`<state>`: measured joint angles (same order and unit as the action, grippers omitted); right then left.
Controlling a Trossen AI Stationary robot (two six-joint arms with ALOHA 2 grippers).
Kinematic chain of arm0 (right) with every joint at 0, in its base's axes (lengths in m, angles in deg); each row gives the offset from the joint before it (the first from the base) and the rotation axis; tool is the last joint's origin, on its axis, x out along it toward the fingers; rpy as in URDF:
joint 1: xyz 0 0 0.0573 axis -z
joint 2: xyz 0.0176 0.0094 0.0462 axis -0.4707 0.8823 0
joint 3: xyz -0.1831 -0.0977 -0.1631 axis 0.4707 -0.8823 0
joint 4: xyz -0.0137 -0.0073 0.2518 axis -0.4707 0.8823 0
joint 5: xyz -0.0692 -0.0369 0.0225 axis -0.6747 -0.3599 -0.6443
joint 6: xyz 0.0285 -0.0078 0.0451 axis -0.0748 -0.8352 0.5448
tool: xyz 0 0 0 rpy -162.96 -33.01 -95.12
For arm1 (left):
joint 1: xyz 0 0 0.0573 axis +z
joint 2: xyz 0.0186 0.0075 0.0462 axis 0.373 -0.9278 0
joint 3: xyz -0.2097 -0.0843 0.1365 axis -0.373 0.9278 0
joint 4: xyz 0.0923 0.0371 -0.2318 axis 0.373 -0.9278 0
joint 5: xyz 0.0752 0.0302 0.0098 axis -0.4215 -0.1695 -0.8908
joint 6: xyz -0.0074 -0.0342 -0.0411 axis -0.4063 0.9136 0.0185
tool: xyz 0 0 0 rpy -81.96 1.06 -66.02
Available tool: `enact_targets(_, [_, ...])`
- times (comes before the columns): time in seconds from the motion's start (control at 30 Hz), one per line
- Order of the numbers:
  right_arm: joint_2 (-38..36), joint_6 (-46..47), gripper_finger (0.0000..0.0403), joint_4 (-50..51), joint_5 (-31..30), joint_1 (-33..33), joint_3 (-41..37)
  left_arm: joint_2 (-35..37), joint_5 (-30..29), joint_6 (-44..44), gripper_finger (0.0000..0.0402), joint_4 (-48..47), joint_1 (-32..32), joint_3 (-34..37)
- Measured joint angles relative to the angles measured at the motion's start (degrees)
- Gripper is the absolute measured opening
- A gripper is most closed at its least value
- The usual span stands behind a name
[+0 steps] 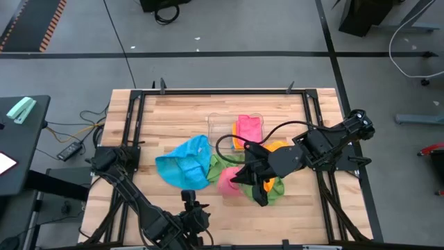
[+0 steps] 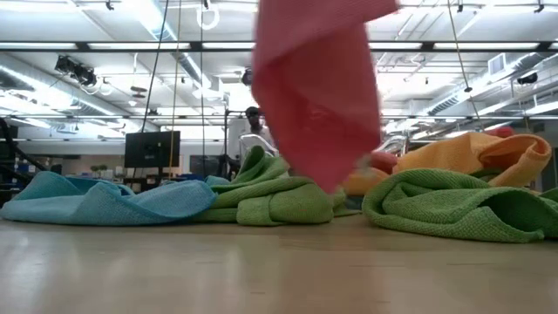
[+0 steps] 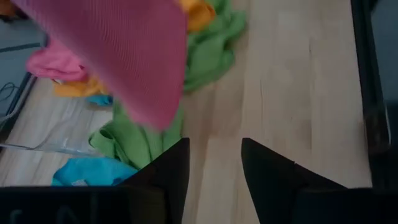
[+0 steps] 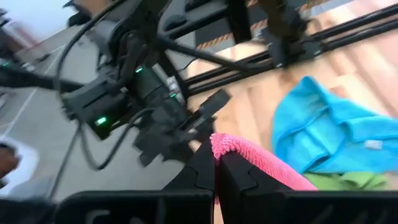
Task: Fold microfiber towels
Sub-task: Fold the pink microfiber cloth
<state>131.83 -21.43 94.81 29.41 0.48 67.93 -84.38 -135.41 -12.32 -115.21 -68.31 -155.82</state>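
Observation:
My right gripper is shut on a pink microfiber towel that hangs over the middle of the table. My left gripper stands open near the table's front edge, pointing at the hanging pink towel, with nothing between its fingers. A blue towel lies crumpled on the table to the left. Green towels and an orange one lie bunched under and beside the right gripper. Another pink towel rests on the clear tray. My right gripper pinches a rolled edge of the pink towel between its two fingers. The towel hangs slack below the fingers in a long drape. Its lower end is down by the green towels; whether it touches them I cannot tell.
Bare wood shows at the near right and along the front. The black frame rails run along the table's sides. The blue towel, a green towel and the orange towel lie in heaps across the middle.

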Motion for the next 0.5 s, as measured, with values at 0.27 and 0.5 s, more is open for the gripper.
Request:
enact_targets(0.27, [0.0,-1.0,0.0008,-3.6,-10.7,1.2,0.0,0.0,-8.7,-0.8,0.0183,-0.3,0.2,0.0])
enact_targets(0.5, [0.0,-3.1,0.0008,-13.8,-12.0,3.5,0.0,0.0,-13.1,-1.3,0.0191,-1.7,2.0,0.0])
